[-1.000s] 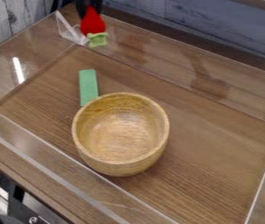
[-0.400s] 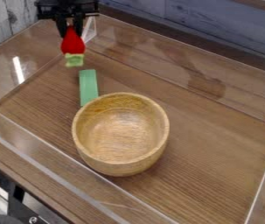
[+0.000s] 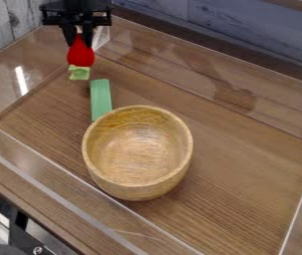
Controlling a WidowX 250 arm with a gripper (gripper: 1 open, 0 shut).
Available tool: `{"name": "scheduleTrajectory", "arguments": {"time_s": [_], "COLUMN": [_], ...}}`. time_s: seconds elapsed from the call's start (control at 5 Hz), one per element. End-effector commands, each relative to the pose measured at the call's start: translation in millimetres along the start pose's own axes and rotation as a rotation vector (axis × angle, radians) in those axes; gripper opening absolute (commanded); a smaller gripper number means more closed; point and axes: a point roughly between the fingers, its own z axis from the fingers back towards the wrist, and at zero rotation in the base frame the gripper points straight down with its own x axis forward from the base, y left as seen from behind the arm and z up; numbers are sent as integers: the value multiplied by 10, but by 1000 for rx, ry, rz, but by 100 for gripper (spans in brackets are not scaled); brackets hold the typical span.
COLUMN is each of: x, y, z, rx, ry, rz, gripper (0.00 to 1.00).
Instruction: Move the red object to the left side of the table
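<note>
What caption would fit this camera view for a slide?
Gripper shut on the red object, holding it near the table's far left corner, beyond a green strip and wooden bowl.

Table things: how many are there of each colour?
Red: 1, the strawberry toy in the hand
Green: 1, the flat strip
Light wood: 1, the bowl
Total: 3

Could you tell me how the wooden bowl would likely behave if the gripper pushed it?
The wooden bowl looks thick-walled and rigid, so it probably would not flex. It sits upright and wide on the table, so it would likely slide rather than tip. It seems heavier than the red object.
</note>
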Motion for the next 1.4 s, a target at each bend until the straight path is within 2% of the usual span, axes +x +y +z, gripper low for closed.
{"name": "scheduleTrajectory", "arguments": {"time_s": [0.0,0.2,0.6,0.8,1.2], "x": [105,138,112,101,191], "y": [33,12,-68,-131,-86], "z": [179,185,101,96,-180], "rx": [9,19,24,33,70], "ry": [-50,-47,-45,-41,-26], "rz": [15,22,-46,-41,28], "gripper": [0,0,0,0,0]}}
